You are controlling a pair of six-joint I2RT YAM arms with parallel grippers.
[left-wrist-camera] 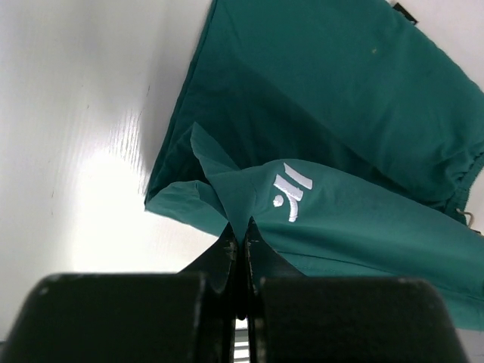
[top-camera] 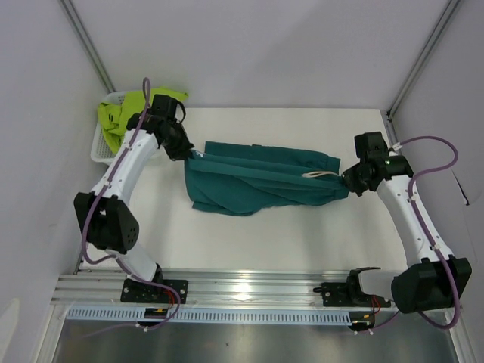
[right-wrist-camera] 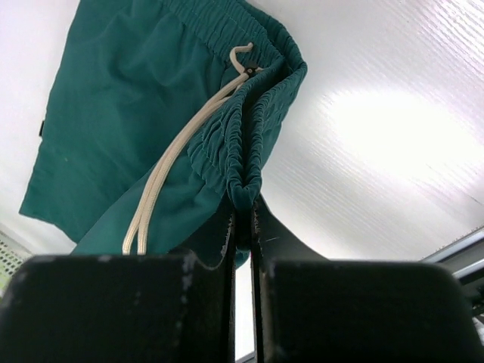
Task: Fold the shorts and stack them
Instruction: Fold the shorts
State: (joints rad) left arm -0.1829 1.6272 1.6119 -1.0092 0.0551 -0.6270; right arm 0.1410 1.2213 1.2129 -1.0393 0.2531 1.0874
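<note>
The dark teal shorts hang stretched between both arms above the white table. My left gripper is shut on the leg hem at the left end; the left wrist view shows that hem pinched at the tips, with a white logo nearby. My right gripper is shut on the gathered waistband, and the pale drawstring dangles beside it. The lime yellow-green shorts lie in the white mesh basket at the far left.
Metal frame posts rise at the back corners. An aluminium rail with the arm bases runs along the near edge. Purple cables loop off both arms.
</note>
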